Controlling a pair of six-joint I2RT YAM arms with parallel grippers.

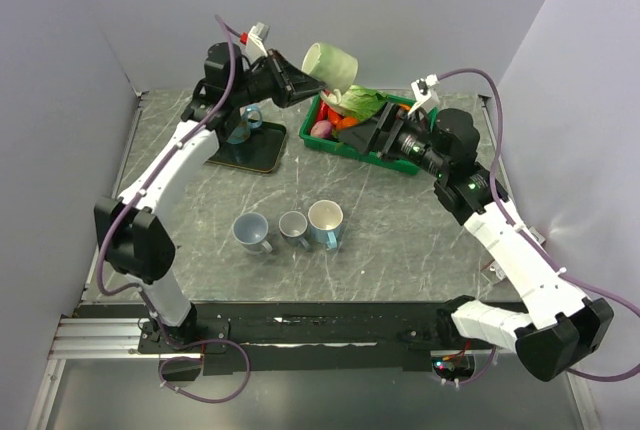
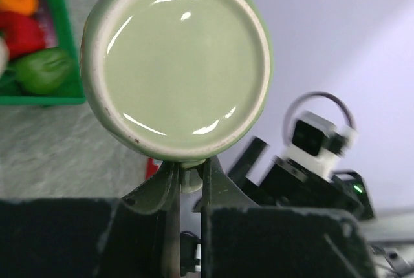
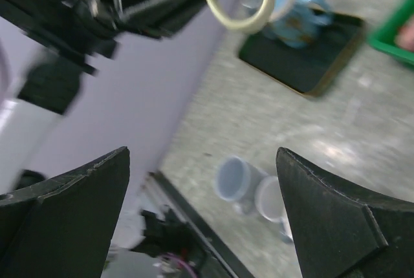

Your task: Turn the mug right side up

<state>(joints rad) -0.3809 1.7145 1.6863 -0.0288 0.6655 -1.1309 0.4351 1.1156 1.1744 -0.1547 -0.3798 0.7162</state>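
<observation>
High at the top middle, the left gripper point(image 1: 314, 85) pinches the green mug point(image 1: 333, 64) by its handle point(image 2: 188, 178) while the right gripper point(image 1: 372, 136) is wide open and empty, so roll the wrist slowly until the mouth faces up.

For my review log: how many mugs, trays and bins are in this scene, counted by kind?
Mugs: 5 (green mug in the left pincer, blue mug on the tray, three mugs in a row on the table)
Tray: 1
Bin: 1
Total: 7
</observation>
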